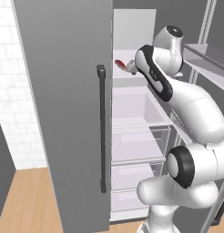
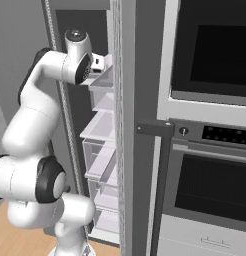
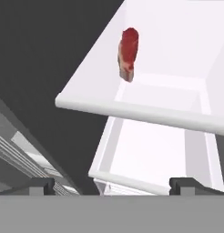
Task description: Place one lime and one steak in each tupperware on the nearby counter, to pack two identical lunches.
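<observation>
Since the tall grey fridge (image 1: 63, 113) stands open, we should push the white arm's two-finger gripper (image 3: 111, 184), jaws fully spread and empty, straight along its white upper shelf (image 3: 132, 111) toward twelve o'clock. The flat red steak slab (image 3: 128, 53) with a pale fatty edge lies there, well apart.

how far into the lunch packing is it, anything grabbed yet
Nothing looks packed yet; no tupperware or lime is in sight. In hand: the arm reaches into the open fridge, and the tool is open and empty, aimed toward a red steak lying on an upper white shelf. Left: grasp that steak, then everything else.
</observation>
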